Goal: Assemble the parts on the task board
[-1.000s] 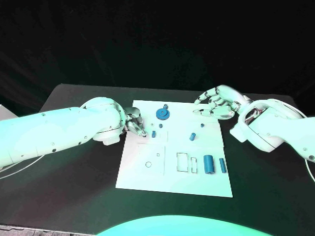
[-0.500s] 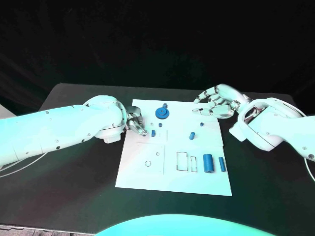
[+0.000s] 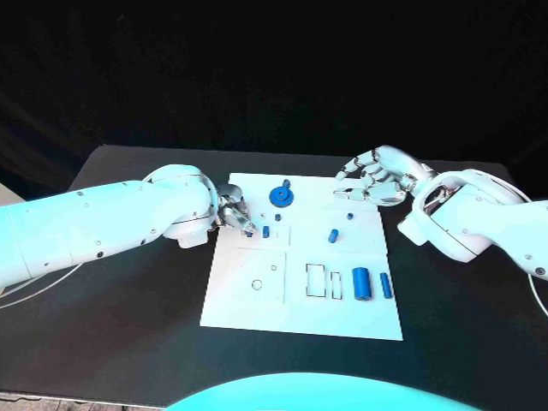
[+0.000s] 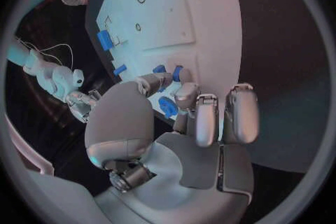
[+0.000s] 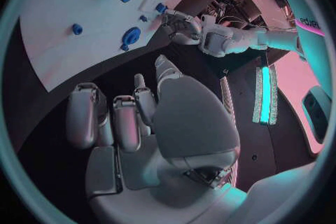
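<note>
Left hand (image 3: 235, 211) sits over the board's (image 3: 348, 317) left edge, upper part. Fingers curled down, tips at a small blue peg (image 3: 265, 231). In the left wrist view the thumb and a finger (image 4: 183, 95) close around that peg (image 4: 176, 73), so it pinches the peg; whether the peg is seated in the board or lifted, can't tell.

Right hand (image 3: 375, 181) is at the board's upper right corner, fingers curled inward toward the palm. Right wrist view shows the fingers (image 5: 125, 121) folded in with nothing in them, hanging off the board edge, not touching any part.

Parts on the board: blue gear (image 3: 280, 197) near the top centre, just beside the left hand. A tiny blue piece (image 3: 278, 217) below the gear. A short blue peg (image 3: 332, 235) lies tilted mid-board, well apart from both hands. Lower right: a thick blue cylinder (image 3: 362, 283) and a thinner one (image 3: 386, 286) lie side by side, next to outlined rectangular slots (image 3: 316, 281). A small round hole (image 3: 257, 284) is in the lower left panel.

Board lies on the black table (image 3: 126, 300).
</note>
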`<action>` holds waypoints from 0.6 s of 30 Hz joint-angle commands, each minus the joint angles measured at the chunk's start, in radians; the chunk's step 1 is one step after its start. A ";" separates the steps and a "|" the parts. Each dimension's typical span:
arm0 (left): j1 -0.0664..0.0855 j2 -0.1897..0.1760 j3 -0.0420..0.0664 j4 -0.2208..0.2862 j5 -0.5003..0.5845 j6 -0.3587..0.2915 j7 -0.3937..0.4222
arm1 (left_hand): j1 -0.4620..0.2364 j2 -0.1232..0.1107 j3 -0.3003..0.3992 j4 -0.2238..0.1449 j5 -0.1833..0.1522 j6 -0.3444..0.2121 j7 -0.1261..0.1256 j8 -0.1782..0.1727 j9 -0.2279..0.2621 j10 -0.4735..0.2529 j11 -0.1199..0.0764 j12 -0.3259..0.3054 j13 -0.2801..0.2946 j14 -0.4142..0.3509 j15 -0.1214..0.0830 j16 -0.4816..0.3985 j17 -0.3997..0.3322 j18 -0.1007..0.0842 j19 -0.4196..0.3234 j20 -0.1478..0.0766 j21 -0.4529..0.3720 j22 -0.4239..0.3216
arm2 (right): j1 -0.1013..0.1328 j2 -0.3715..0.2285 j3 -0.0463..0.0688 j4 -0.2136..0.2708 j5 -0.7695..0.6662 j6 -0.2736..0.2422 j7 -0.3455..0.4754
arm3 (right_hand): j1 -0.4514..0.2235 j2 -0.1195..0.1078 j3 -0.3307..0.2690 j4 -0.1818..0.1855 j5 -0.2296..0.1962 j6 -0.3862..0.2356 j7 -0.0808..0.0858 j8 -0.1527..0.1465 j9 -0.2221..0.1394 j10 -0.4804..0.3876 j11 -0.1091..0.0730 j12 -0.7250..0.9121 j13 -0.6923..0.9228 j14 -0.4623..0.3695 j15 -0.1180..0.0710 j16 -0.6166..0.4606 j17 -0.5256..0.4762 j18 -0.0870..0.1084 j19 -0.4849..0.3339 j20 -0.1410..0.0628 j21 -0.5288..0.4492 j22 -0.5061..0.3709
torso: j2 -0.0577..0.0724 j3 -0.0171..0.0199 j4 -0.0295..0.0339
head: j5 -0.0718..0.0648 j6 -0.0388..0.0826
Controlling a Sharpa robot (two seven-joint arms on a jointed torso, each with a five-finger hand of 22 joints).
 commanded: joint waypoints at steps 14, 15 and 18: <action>-0.005 -0.016 0.008 0.002 0.019 -0.032 -0.004 | -0.016 -0.008 -0.184 0.104 -0.003 0.014 0.010 -0.009 -0.008 -0.005 -0.003 0.003 0.011 0.083 -0.006 0.000 0.168 -0.001 -0.002 -0.003 -0.009 0.042 | -0.001 -0.001 0.000 0.001 -0.003 0.009 0.010 | -0.004 0.005 0.007 -0.001 0.005 -0.009 0.000 0.006 -0.001 -0.007 -0.001 -0.007 0.012 0.051 0.004 -0.003 0.053 0.012 -0.006 -0.001 -0.007 0.090 | 0.000 -0.0013 -0.0003 | -0.003 0.003; -0.005 -0.018 0.010 0.004 0.019 -0.037 -0.003 | -0.019 -0.008 -0.195 0.107 -0.002 0.014 0.010 -0.008 -0.008 -0.004 -0.003 0.004 0.012 0.083 -0.006 0.001 0.169 -0.001 -0.002 -0.003 -0.009 0.042 | -0.001 -0.001 0.000 0.000 -0.003 0.009 0.010 | -0.004 0.005 0.007 -0.001 0.005 -0.009 0.000 0.006 -0.001 -0.007 -0.001 -0.007 0.012 0.051 0.004 -0.003 0.053 0.012 -0.006 -0.001 -0.007 0.090 | 0.000 -0.0012 -0.0002 | -0.003 0.004; -0.005 -0.025 0.020 0.009 0.018 -0.051 -0.002 | -0.029 -0.005 -0.213 0.109 -0.002 0.015 0.010 -0.008 -0.007 -0.003 -0.003 0.006 0.014 0.083 -0.006 0.001 0.170 -0.002 -0.001 -0.003 -0.009 0.043 | -0.001 -0.001 0.000 0.000 -0.003 0.009 0.011 | -0.004 0.005 0.007 -0.001 0.005 -0.009 0.000 0.006 -0.001 -0.007 -0.001 -0.007 0.012 0.051 0.004 -0.003 0.053 0.012 -0.006 -0.001 -0.007 0.090 | -0.001 -0.0004 0.0001 | -0.003 0.005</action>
